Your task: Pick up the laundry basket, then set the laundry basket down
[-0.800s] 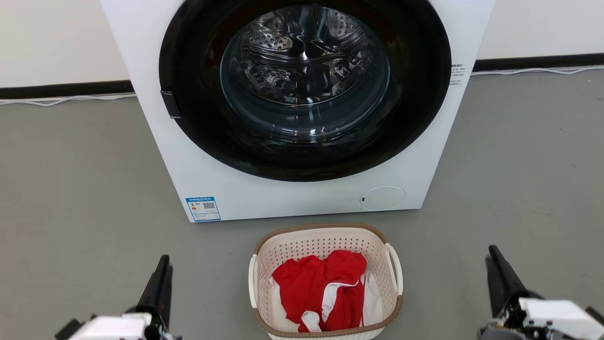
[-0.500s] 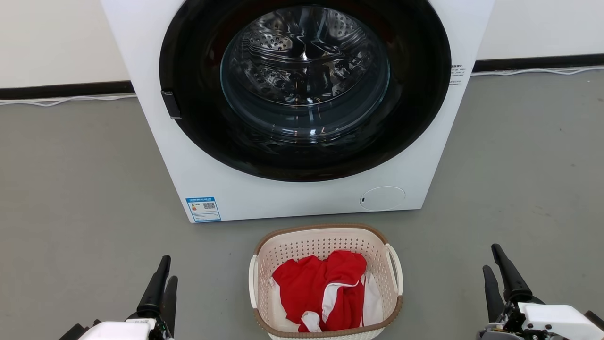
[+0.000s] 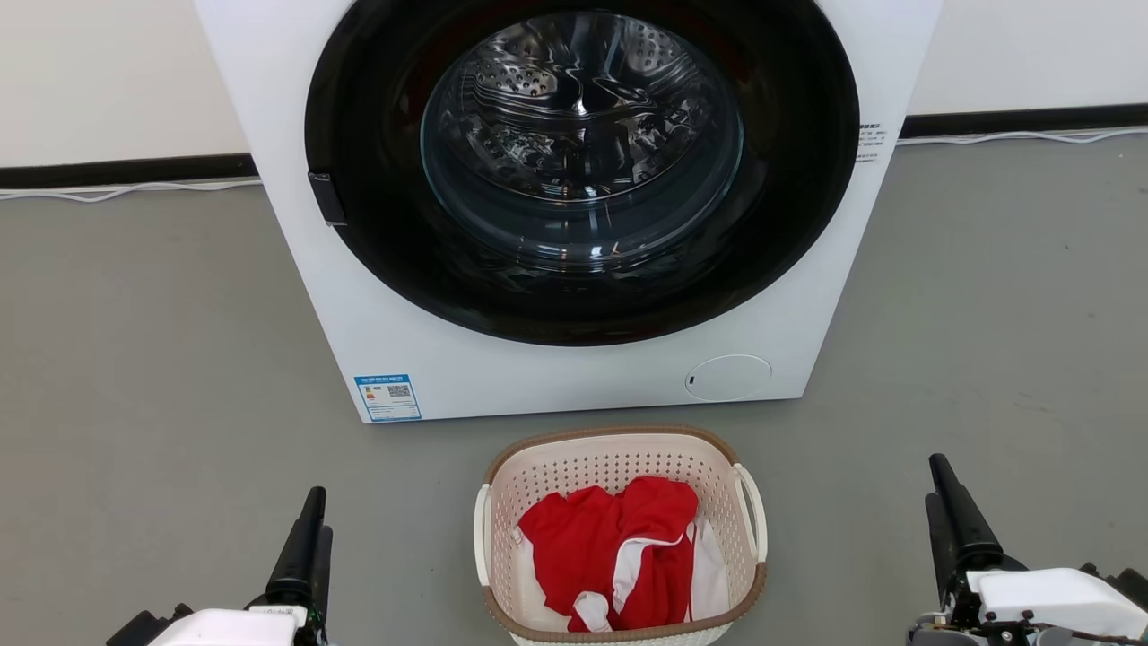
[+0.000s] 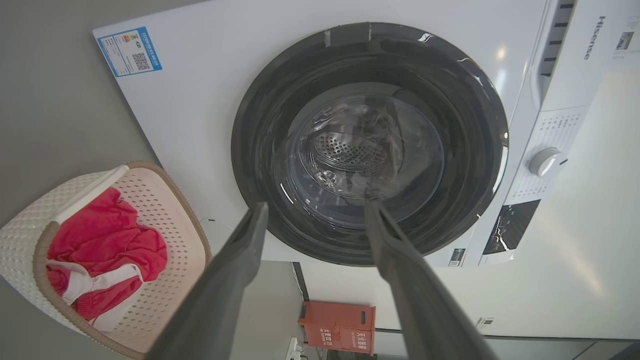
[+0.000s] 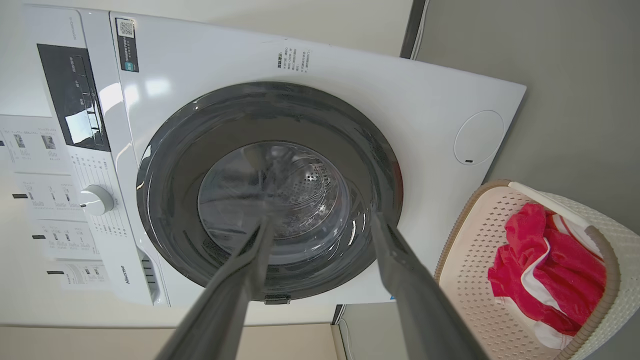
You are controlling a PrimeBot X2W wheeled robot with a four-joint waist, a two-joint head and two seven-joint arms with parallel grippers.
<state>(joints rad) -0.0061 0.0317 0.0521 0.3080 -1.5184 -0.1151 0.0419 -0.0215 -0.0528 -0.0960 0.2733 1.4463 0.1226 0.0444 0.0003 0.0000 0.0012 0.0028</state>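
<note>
Grey floor (image 3: 134, 359) lies open to the left and right of the white washing machine (image 3: 377, 296), which stands near the floor's far edge, where a black skirting (image 3: 117, 169) and a thin white cable (image 3: 117, 190) run along the pale wall (image 3: 90, 72). Its round, dark-ringed glass door (image 3: 583, 170) faces the robot, and the steel drum shows through it. The laundry basket (image 3: 610, 462) stands upright on the floor just in front of the machine's lower front edge, with a narrow strip of floor between the two. Its brown rim is level, and its two white handles are on its left and right sides. Inside lies a crumpled red garment (image 3: 610, 538) with white trim, on top of some white cloth (image 3: 713, 574); above them the perforated far wall of the basket is uncovered. The left gripper (image 3: 318, 511) is held high towards the near edge of the floor, well apart from the basket's left handle (image 3: 482, 534). In the left wrist view its fingers are spread wide with nothing between them. The right gripper (image 3: 937, 480) sits likewise on the other side, well apart from the right handle (image 3: 752, 511), also spread wide and holding nothing. Both point towards the machine, with open floor between each of them and the basket
</note>
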